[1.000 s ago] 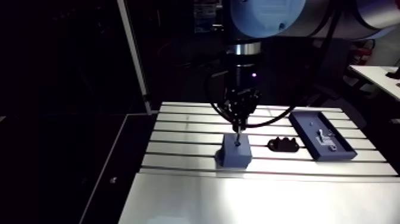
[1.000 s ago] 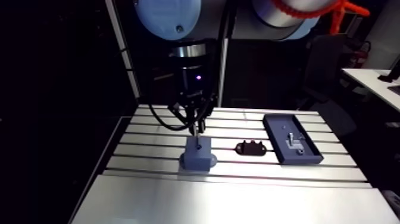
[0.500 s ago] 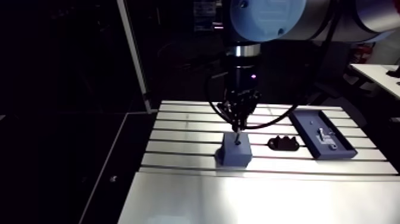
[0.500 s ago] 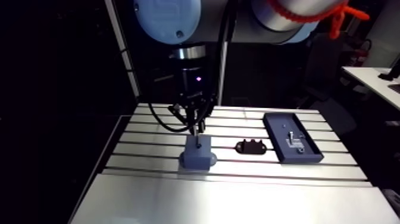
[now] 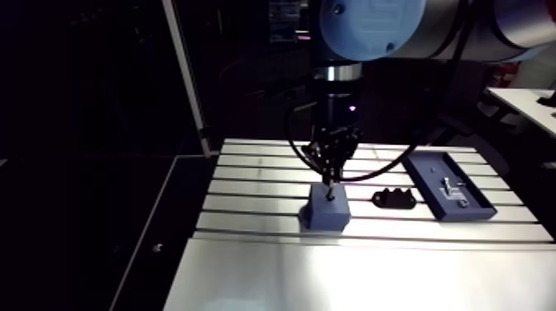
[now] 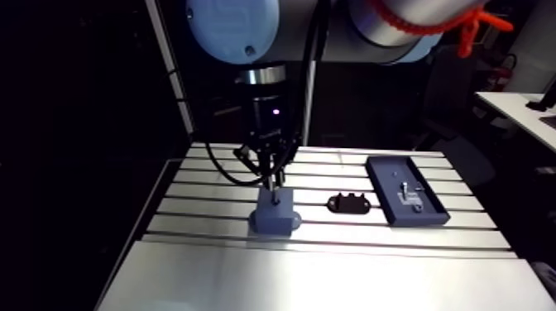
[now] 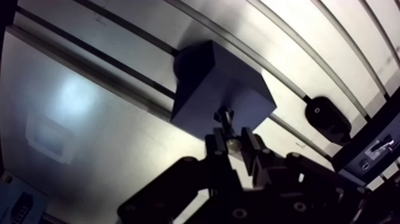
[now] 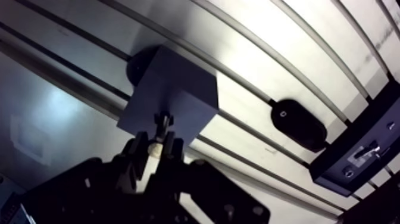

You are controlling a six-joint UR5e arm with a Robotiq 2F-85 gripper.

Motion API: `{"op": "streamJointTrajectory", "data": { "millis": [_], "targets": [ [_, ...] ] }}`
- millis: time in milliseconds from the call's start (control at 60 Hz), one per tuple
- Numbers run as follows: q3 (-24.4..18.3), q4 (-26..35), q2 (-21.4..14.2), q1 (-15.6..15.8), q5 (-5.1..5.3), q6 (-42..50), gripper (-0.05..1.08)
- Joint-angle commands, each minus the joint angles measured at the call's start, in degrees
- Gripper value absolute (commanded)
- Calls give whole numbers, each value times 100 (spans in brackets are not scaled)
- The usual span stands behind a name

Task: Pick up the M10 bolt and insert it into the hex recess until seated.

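Still clamped on the small dark M10 bolt (image 7: 224, 116), the fingers (image 7: 215, 148) have barely moved above the blue-grey square block (image 7: 208, 77) on the slotted aluminium worktop (image 7: 89, 101), suggesting seating is unfinished.

You are seeing the wrist (image 5: 335, 107) hanging vertical, the gripper (image 7: 233, 138) pointing straight down, its two fingers (image 7: 214, 149) standing nearly together, pinching the M10 bolt (image 7: 225, 116).

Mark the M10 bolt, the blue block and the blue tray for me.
M10 bolt (image 7: 224, 115): wrist view, on its exposed shank.
blue block (image 7: 217, 80): wrist view, on the middle of its body.
blue tray (image 5: 430, 171): arm view, on bare floor near its far end.
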Motion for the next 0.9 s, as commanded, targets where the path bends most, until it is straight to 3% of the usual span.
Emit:
{"op": "streamJointTrajectory", "data": {
  "millis": [17, 900],
  "targets": [
    [14, -10, 13, 7, -10, 0, 76],
    [48, -20, 67, 0, -19, 10, 76]
  ]
}}
